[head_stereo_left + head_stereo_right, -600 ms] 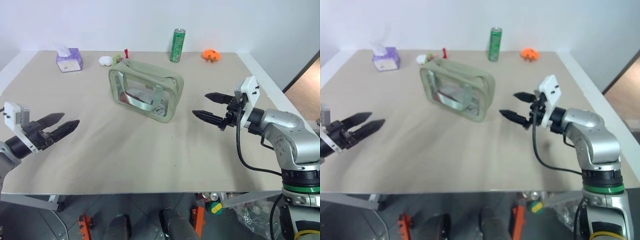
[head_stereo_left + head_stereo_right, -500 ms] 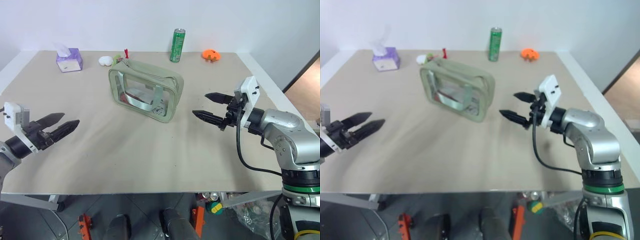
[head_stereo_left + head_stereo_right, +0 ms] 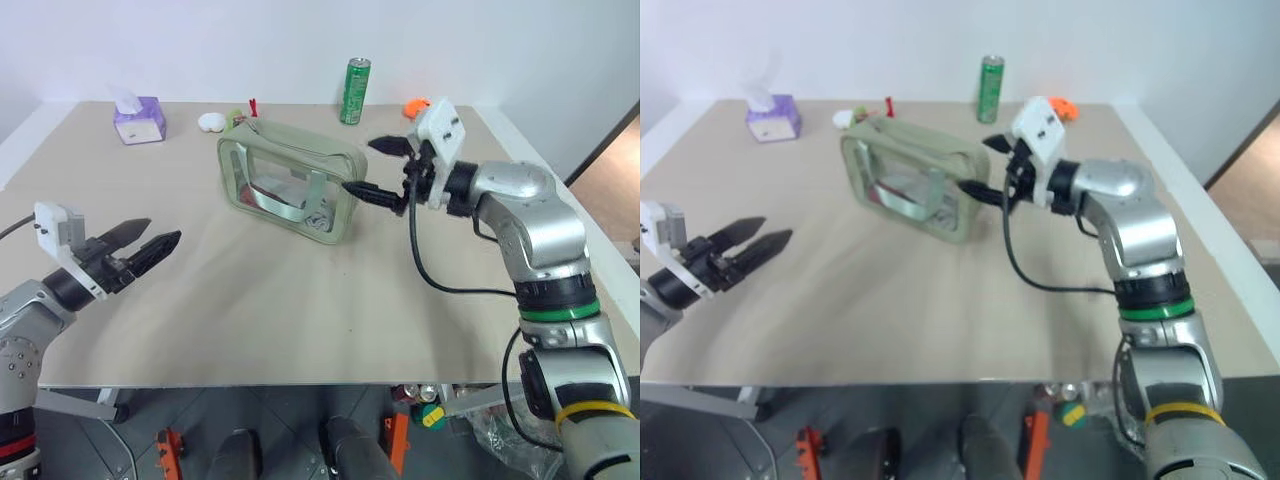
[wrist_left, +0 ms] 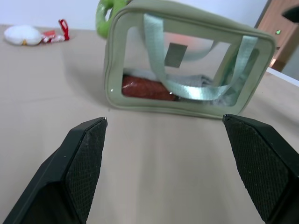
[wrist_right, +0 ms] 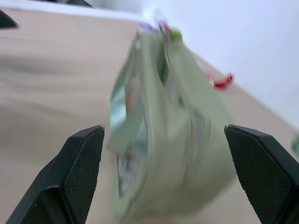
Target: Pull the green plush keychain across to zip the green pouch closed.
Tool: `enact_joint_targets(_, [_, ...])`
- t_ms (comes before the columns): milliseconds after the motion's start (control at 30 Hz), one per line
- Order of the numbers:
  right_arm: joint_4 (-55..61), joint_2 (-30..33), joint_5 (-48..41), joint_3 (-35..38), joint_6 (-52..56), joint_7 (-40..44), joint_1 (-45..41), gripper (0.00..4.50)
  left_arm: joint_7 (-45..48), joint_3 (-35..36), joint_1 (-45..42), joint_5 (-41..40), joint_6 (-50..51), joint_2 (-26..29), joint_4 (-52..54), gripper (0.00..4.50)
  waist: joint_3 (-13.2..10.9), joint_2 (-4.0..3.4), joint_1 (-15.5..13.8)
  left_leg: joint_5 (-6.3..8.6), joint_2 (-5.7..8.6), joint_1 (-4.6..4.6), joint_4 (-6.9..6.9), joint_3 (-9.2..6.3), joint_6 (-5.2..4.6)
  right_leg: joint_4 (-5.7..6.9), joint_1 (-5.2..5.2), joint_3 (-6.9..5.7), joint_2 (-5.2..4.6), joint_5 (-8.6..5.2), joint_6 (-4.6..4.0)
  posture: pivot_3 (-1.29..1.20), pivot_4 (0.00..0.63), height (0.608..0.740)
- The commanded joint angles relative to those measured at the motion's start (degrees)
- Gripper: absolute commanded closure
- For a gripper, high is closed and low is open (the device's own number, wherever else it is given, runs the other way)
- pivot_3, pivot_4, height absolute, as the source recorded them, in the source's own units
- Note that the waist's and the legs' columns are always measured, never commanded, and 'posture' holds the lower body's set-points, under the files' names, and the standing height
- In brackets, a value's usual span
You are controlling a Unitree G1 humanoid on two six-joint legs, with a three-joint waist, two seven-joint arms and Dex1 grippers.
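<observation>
- The left tool (image 3: 150,239) is held wide and empty over the bench's (image 3: 300,330) front left part, a little nearer the middle than a moment ago, well apart from everything.
- The right tool (image 3: 380,170) has been swung up and inward from the bench's right side in the last half second; it is spread wide, holding nothing, with its lower finger over the right end of the green pouch (image 3: 292,180) and its upper finger just beside that end.
- By this approach the grasp seems to be lined up from the pouch's right end, while the green plush keychain (image 4: 105,10) sits at the pouch's far left top corner; a reach along the top zipper would probably still be needed.
- The pouch stands upright near the bench's middle, toward the far edge, its strap handles (image 4: 191,84) hanging over the clear side panel.
- Whether the zipper is open cannot be told.
- Along the far edge are a purple tissue box (image 3: 138,119) at the left, a white object (image 3: 210,122) and a red piece (image 3: 252,104) just behind the keychain, a green can (image 3: 356,90) and an orange object (image 3: 1066,105).
- The white and red items lie close to the keychain and could be nudged; nothing blocks the pull path.
</observation>
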State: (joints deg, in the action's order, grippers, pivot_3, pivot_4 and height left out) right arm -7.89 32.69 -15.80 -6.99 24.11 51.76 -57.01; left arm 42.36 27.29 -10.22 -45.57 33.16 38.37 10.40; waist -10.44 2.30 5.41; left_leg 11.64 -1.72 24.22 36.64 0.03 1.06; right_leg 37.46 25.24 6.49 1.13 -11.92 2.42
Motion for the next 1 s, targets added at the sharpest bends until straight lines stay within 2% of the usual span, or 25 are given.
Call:
enact_joint_targets(33, [-4.91, -1.86, 2.16, -2.38, -7.26, 5.16, -5.10, 0.24, -0.99, 0.52, -0.52, -0.78, -1.47, -0.75, 3.50, 0.40, 0.01, 0.02, 0.07, 0.00, -0.01, 0.00, 0.00, 0.01, 0.00, 0.00, 0.00, 0.00, 0.01, 0.00, 0.00, 0.00, 0.150, 0.740])
enact_joint_targets(233, [-15.32, -5.80, 5.91, -5.10, -15.34, 9.10, -8.38, 0.24, -1.56, 1.25, 2.40, -0.72, -2.25, -2.00, 5.84, 0.40, 0.02, 0.03, 0.01, 0.00, 0.05, 0.01, 0.00, -0.05, 0.00, 0.00, -0.03, -0.08, -0.09, 0.11, -0.23, 0.00, 0.150, 0.740])
enact_joint_targets(500, [-32.16, -9.45, 10.75, -4.89, -24.99, 8.99, -15.35, 0.24, -2.88, 2.41, 3.94, -2.14, -2.24, -2.60, 8.33, 0.40, 0.02, 0.03, 0.07, -0.05, 0.06, 0.01, 0.00, -0.08, 0.09, 0.04, -0.02, -0.12, -0.10, 0.15, -0.28, 0.00, 0.150, 0.740])
enact_joint_targets(1000, [-41.01, -11.48, 14.87, -5.47, -31.20, 10.03, -15.83, 0.24, -3.75, 1.28, 4.20, -2.38, -3.10, -3.06, 8.87, 0.40, 0.01, 0.02, 0.10, -0.07, 0.07, 0.01, -0.02, -0.11, 0.12, 0.07, -0.02, -0.13, -0.09, 0.16, -0.32, 0.00, 0.150, 0.740])
